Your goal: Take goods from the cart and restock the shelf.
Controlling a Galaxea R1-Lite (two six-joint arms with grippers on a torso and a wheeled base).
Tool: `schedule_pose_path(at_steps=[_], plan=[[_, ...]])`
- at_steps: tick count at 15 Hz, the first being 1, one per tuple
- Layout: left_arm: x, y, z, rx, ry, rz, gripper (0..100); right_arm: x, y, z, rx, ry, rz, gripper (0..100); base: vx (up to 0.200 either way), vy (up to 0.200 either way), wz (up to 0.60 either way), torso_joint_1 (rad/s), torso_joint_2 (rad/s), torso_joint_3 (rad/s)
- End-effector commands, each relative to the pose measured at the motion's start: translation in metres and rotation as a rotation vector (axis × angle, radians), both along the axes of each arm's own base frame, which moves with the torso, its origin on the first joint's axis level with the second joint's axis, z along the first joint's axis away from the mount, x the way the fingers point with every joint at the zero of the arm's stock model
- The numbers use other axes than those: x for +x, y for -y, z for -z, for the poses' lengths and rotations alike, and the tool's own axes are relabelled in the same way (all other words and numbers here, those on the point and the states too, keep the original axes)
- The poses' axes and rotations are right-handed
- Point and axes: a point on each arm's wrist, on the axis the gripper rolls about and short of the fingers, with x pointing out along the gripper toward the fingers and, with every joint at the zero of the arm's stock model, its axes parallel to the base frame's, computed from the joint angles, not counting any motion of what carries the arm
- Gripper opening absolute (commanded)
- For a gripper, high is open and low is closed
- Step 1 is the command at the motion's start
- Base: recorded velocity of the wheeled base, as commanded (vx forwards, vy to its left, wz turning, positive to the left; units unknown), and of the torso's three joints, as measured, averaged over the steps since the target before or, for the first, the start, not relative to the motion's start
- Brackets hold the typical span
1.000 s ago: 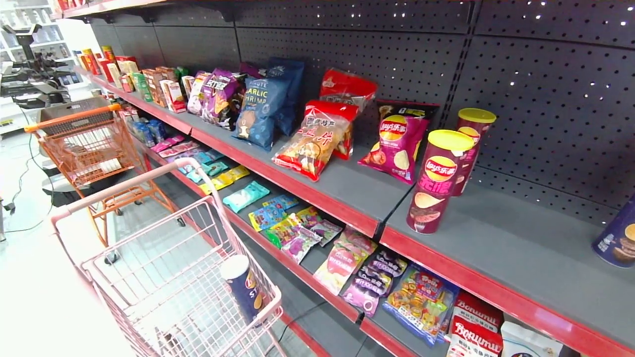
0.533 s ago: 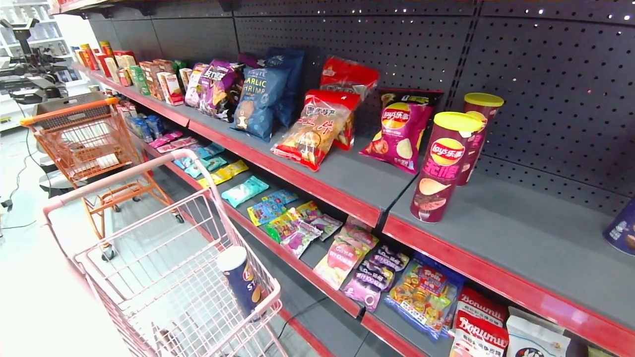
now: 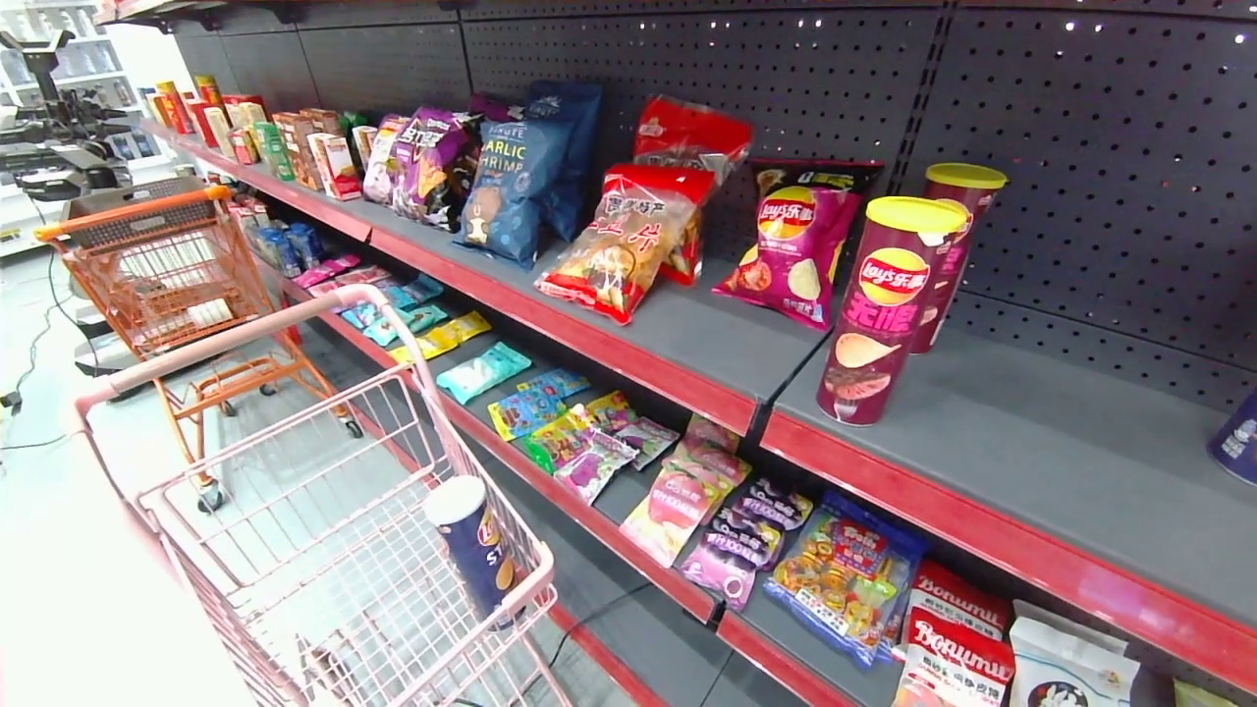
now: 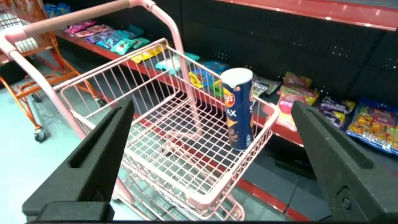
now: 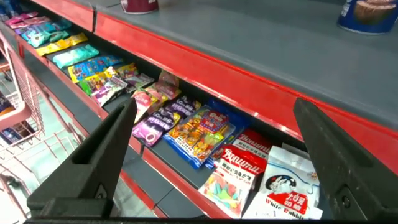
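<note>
A dark blue chip can (image 3: 476, 555) with a white lid stands upright in the near right corner of the pink wire cart (image 3: 295, 550). In the left wrist view the same blue can (image 4: 238, 109) sits ahead of and below my left gripper (image 4: 211, 112), which is open and holds nothing. My right gripper (image 5: 213, 112) is open too, hanging in front of the red edge of the grey shelf (image 5: 280, 37). Two maroon chip cans (image 3: 884, 304) with yellow lids stand on that shelf (image 3: 1031, 462). Another blue can (image 3: 1239, 437) is at its far right.
Snack bags (image 3: 628, 241) and boxes (image 3: 295, 147) line the shelf to the left. Candy packs (image 3: 687, 491) lie on the lower shelf. An orange cart (image 3: 167, 265) stands behind the pink one. Bare grey board lies right of the maroon cans.
The whole head picture has shifted a little, so the camera moved. The can in the cart and the goods on the shelf have stayed in place.
</note>
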Motion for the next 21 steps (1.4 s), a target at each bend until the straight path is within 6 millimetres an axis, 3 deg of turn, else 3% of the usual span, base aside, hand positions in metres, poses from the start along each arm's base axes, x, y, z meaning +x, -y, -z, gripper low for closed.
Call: schedule_pose_path(at_steps=[1, 12, 21], plan=[[0.0000, 0.0000, 0.0001, 0.000, -0.001, 0.000, 100, 0.0000, 0.0000, 0.0000, 0.000, 0.000, 0.000, 100, 0.000, 0.000, 0.00, -0.119, 0.31, 0.183], [0.0000, 0.0000, 0.0001, 0.000, -0.001, 0.000, 100, 0.0000, 0.0000, 0.0000, -0.002, 0.000, 0.000, 100, 0.000, 0.000, 0.00, -0.080, 0.22, 0.133], [0.0000, 0.0000, 0.0001, 0.000, -0.001, 0.000, 100, 0.0000, 0.0000, 0.0000, -0.002, 0.000, 0.000, 100, 0.000, 0.000, 0.00, -0.005, 0.02, 0.011]])
